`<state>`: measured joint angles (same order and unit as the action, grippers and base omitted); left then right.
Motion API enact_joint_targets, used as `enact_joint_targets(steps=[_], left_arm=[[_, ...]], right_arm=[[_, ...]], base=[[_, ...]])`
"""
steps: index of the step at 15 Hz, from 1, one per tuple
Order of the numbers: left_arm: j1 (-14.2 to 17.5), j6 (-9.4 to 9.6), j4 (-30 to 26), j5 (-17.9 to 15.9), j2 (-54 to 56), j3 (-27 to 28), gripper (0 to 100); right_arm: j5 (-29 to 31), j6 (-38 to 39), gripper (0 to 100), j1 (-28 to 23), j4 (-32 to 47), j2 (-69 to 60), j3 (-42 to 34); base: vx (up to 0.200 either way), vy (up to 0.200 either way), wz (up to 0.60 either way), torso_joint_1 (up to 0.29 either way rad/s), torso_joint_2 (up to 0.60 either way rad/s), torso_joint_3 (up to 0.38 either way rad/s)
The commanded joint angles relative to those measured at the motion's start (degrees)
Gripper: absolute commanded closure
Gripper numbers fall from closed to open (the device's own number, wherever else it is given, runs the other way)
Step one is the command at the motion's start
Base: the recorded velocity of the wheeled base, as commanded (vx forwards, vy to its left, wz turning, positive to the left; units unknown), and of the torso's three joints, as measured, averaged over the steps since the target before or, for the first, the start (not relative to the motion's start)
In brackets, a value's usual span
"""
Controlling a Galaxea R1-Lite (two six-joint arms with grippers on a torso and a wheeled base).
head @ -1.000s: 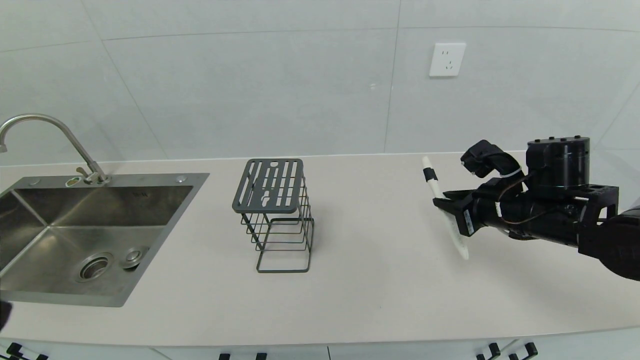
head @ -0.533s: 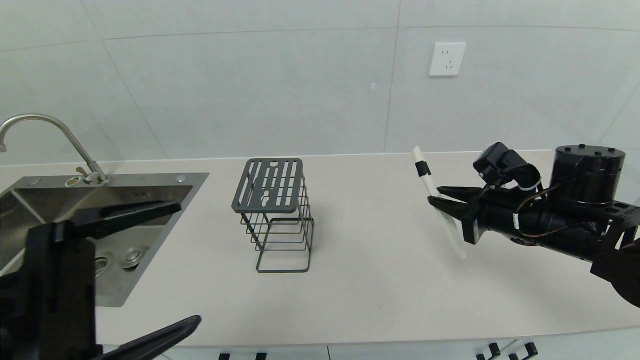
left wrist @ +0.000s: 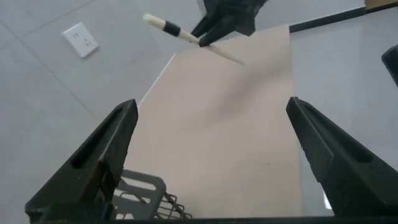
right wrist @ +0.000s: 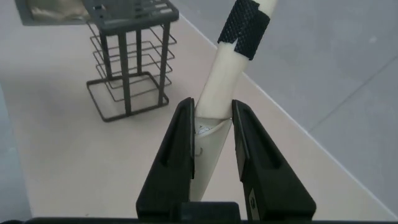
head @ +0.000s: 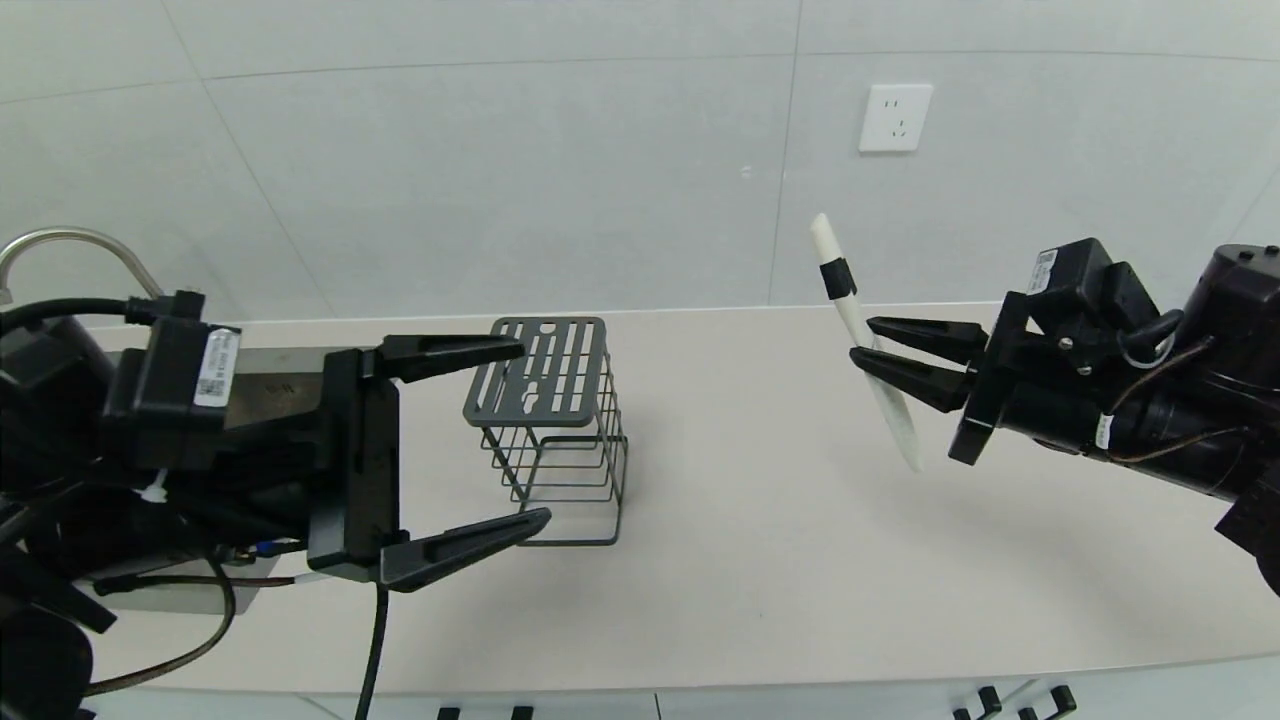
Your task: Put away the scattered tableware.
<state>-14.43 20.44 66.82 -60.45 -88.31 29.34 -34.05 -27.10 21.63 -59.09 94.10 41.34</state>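
My right gripper [head: 868, 349] is shut on a white knife [head: 862, 338] with a black band near its handle end, held tilted above the right part of the counter [head: 760, 580]. In the right wrist view the two fingers [right wrist: 181, 149] pinch the knife [right wrist: 222, 93] where handle meets blade. My left gripper [head: 470, 445] stands wide open at the left, just beside the dark wire cutlery rack [head: 550, 430], with nothing between its fingers. The left wrist view shows the knife [left wrist: 189, 38] held far off and the rack [left wrist: 146, 199] near its own gripper [left wrist: 214, 155].
A steel sink [head: 270, 365] with a curved tap [head: 60, 240] lies at the left, mostly behind my left arm. A wall socket [head: 895, 118] is on the tiled wall behind. Bare counter stretches between the rack and the right gripper.
The right gripper has lifted the knife higher above the counter. My left arm has come up from the lower left, its open gripper now beside the rack.
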Motion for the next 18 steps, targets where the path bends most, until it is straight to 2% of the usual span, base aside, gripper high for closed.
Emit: enact_joint_targets(steps=[1, 3, 4, 5, 6, 7, 9, 10, 12, 13, 15, 16, 18], left_arm=[[-2.8, -2.51, 0.2, 0.1, -2.0, 0.7, 0], [-5.3, -5.5, 1.5, 0.8, -3.0, 2.1, 0], [-6.0, -5.94, 2.0, 1.5, -3.5, 2.8, 0], [-7.4, -7.44, 3.9, 3.8, -5.4, 4.4, 0], [-8.2, -8.4, 5.5, 4.2, -6.2, 5.0, 0], [-9.2, -10.42, 8.6, 4.5, -8.1, 5.9, 0], [-10.3, -12.18, 12.1, 6.5, -10.4, 7.1, 0], [-11.7, -13.59, 16.5, 9.4, -12.9, 7.3, 0], [-13.1, -16.66, 23.1, 10.3, -16.5, 7.7, 0], [-13.4, -17.81, 23.2, 11.1, -18.0, 8.7, 0], [-13.8, -18.33, 23.2, 11.6, -19.0, 10.6, 0], [-15.1, -18.6, 23.2, 11.7, -19.4, 12.1, 0], [-17.4, -20.97, 23.2, 12.6, -19.8, 13.9, 0]], right_arm=[[-2.6, -0.8, 100, 0.2, -1.6, -1.6, 0.0], [-4.4, -1.0, 100, 1.1, -3.4, -2.7, -0.8], [-4.9, -1.1, 100, 1.5, -3.9, -3.0, -1.6], [-6.4, -1.2, 100, 2.8, -5.7, -3.7, -4.2], [-7.2, -1.6, 100, 3.6, -6.1, -4.1, -5.0], [-8.1, -2.3, 100, 4.6, -6.4, -4.5, -5.4], [-8.1, -2.3, 100, 5.0, -6.5, -4.6, -5.6], [-8.1, -2.3, 100, 5.6, -7.3, -4.6, -5.5], [-8.1, -2.3, 100, 6.5, -7.6, -4.4, -5.4], [-8.3, -2.3, 100, 6.9, -8.3, -4.4, -5.4], [-9.1, -3.2, 100, 7.1, -8.6, -4.6, -5.4], [-9.4, -3.6, 100, 7.1, -9.3, -4.9, -5.6], [-9.4, -3.6, 100, 7.2, -9.6, -5.2, -5.7]], base=[[0.0, 0.0, 0.0, 0.0, 0.0, 0.0], [0.0, 0.0, 0.0, 0.0, 0.0, 0.0], [0.0, 0.0, 0.0, 0.0, 0.0, 0.0], [0.0, 0.0, 0.0, 0.0, 0.0, 0.0], [0.0, 0.0, 0.0, 0.0, 0.0, 0.0], [0.0, 0.0, 0.0, 0.0, 0.0, 0.0], [0.0, 0.0, 0.0, 0.0, 0.0, 0.0], [0.0, 0.0, 0.0, 0.0, 0.0, 0.0], [0.0, 0.0, 0.0, 0.0, 0.0, 0.0], [0.0, 0.0, 0.0, 0.0, 0.0, 0.0], [0.0, 0.0, 0.0, 0.0, 0.0, 0.0], [0.0, 0.0, 0.0, 0.0, 0.0, 0.0], [0.0, 0.0, 0.0, 0.0, 0.0, 0.0]])
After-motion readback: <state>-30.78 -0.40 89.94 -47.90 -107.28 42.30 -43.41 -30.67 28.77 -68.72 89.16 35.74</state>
